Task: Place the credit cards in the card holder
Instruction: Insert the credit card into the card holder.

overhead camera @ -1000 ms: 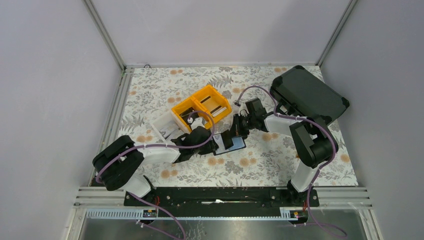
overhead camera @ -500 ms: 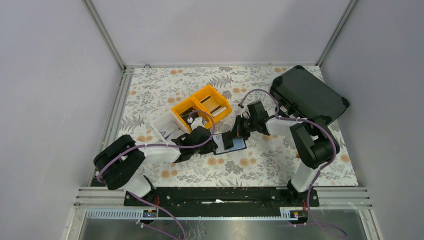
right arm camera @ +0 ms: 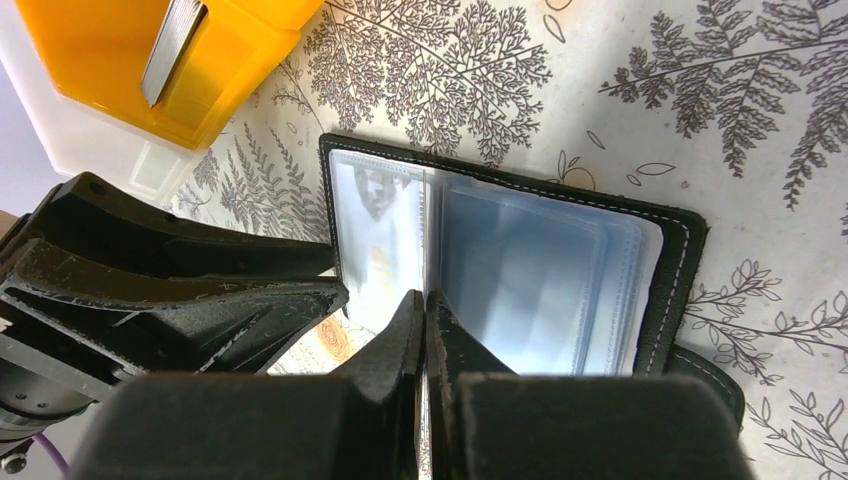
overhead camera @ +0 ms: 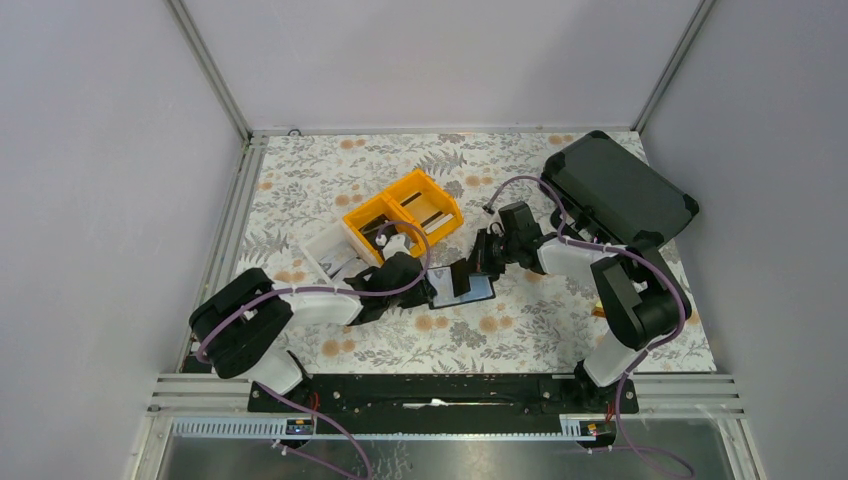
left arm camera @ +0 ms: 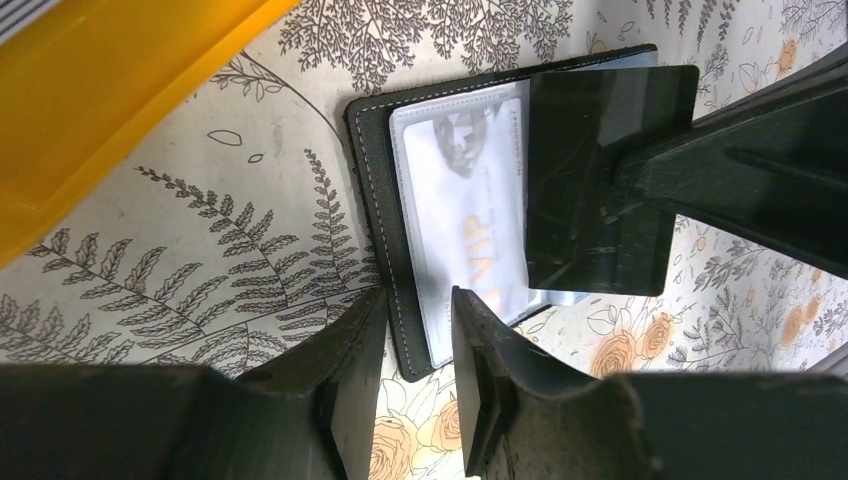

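1. Already we see one pale card (left arm camera: 470,220) in the open card holder (left arm camera: 372,200), flat on the table.
2. Our right gripper (right arm camera: 424,300) pinches a dark card (left arm camera: 600,180) over it; our left gripper (left arm camera: 415,310), slightly spread, sits at its edge.
3. We judge another card (right arm camera: 172,40) waits in the yellow bin (right arm camera: 100,70).

A robotics lab cell: plain grey panel walls (overhead camera: 430,60), aluminium frame rails (overhead camera: 211,70), floral-covered table (overhead camera: 320,170).

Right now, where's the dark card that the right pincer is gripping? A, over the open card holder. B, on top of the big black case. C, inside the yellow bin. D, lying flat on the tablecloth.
A: the left wrist view shows the dark card, pinched in the right pincer, over the clear pockets of the open card holder.
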You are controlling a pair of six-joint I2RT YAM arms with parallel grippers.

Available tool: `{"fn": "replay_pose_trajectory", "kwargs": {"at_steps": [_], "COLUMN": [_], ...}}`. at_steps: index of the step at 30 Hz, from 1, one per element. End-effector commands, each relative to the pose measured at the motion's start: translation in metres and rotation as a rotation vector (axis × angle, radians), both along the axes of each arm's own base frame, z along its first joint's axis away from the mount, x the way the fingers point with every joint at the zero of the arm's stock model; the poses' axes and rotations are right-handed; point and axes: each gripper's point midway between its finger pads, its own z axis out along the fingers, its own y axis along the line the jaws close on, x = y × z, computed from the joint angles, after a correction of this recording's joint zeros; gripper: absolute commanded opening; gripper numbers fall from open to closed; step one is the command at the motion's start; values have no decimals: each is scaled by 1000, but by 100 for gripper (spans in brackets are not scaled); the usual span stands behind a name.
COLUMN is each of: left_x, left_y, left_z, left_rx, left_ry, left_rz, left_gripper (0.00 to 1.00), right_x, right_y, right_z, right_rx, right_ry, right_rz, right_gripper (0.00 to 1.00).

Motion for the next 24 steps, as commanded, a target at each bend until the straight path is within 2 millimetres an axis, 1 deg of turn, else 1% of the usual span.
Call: {"fn": "replay_pose_trajectory", "kwargs": {"at_steps": [1,13,24], "left_x": [-5,-5,-7], "left_y": [3,4,-1], "left_z": [-11,-11,-15], "left_rx": [32,32,30], "left_ry": [32,30,42], "left_rz": [-8,-10,-33], "left_gripper": [33,33,30], "right_x": [-3,-22,-23], "right_y": [-5,-10,-4], "right_z": [2,-21,-34], "right_rx": [-23,-54,-58], "right_ry": [-7,75,110], "right_rz": [-6,-20,-17], "right_gripper": [0,0,0]}}
